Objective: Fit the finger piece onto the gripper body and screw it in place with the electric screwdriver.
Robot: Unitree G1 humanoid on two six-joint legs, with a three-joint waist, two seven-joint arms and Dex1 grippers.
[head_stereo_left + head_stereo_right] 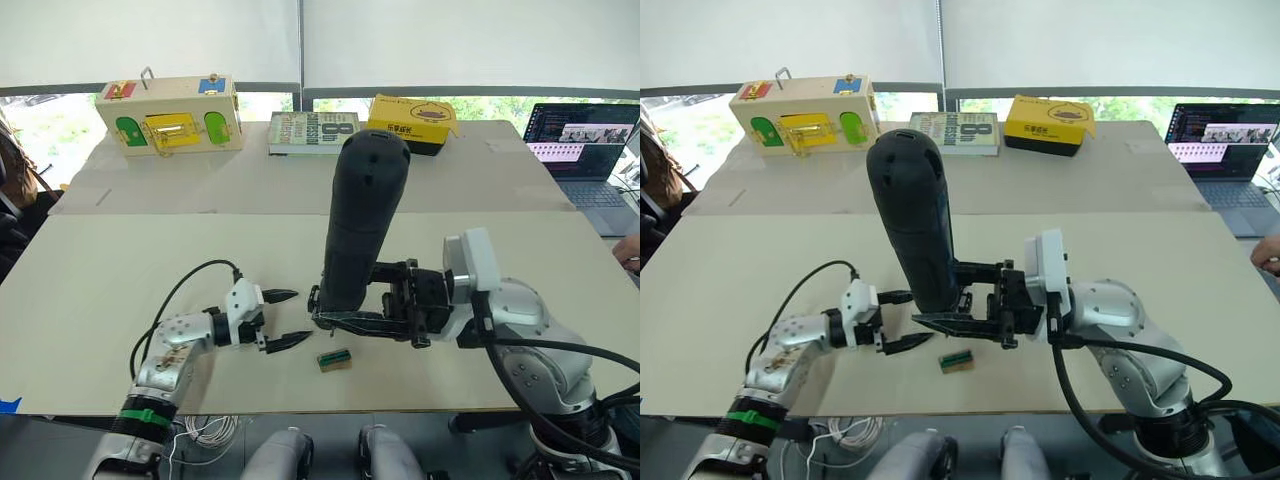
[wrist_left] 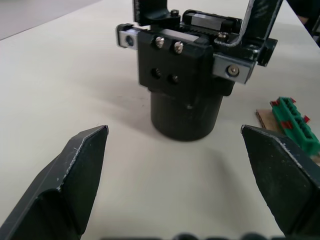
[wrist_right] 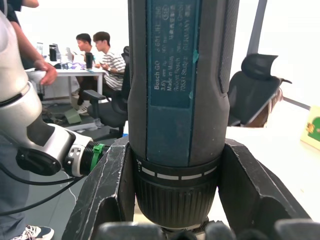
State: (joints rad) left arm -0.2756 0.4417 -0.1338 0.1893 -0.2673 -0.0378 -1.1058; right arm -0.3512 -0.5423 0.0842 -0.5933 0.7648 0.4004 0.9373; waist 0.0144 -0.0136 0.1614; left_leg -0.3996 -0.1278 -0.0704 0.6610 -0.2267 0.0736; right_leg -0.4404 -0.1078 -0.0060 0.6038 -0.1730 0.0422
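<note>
electric screwdriver (image 1: pixel 362 215): we see matte black, teal label
gripper body (image 2: pixel 181 75): black, silver screws
small block (image 1: pixel 334 359): green top, tan base
box (image 1: pixel 411 121): yellow
table (image 1: pixel 120 270): beige

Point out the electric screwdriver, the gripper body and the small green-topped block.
electric screwdriver (image 1: pixel 362 215): left eye view, middle of its black barrel.
gripper body (image 2: pixel 186 114): left wrist view, its rounded base.
green-topped block (image 1: pixel 334 359): left eye view, its green top.
</note>
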